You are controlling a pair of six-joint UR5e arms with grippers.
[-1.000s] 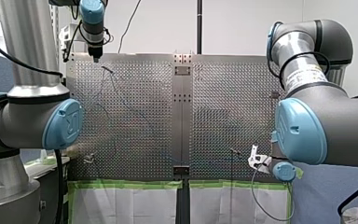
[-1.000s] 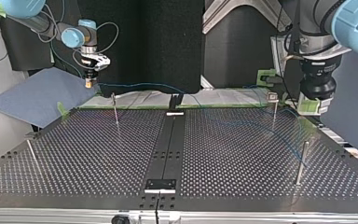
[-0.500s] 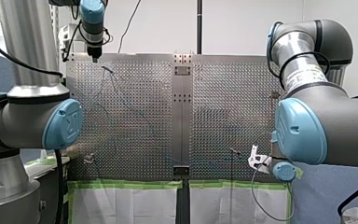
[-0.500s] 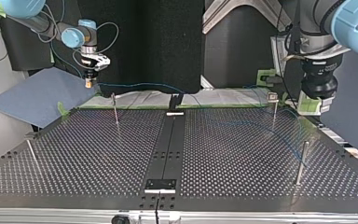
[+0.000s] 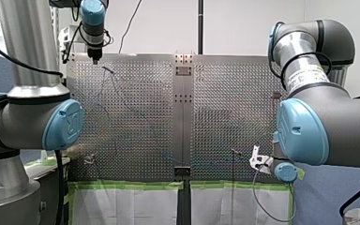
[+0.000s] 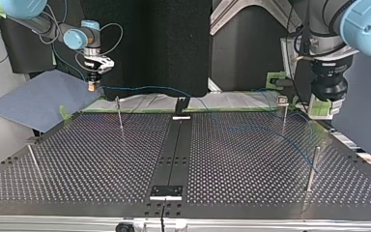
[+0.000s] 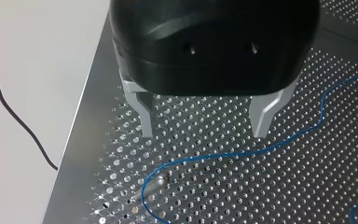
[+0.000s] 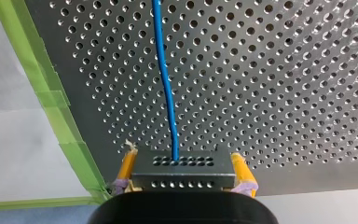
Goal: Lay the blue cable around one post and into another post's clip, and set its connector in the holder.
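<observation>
Two grippers split the job, and I judge the routing step to be in hand, with neither the clip nor the holder reached yet. The right gripper has its yellow pads pressed on either side of the connector, a dark block with rows of holes. The cable leaves the connector's middle and runs out over the table. In the top view this gripper hangs just off the table's far left corner, clear of the surface, so the connector is in the air. The left gripper hovers over the table near its edge with metal fingers spread wide, holding nothing and touching nothing. Just ahead of it the cable bends close beside a post; whether it truly wraps the post I cannot tell. The next move probably calls for the left gripper to drop, straddle the cable near that bend and close on it. The right gripper should keep its pinch, so that the line can be guided without pulling off the post.
</observation>
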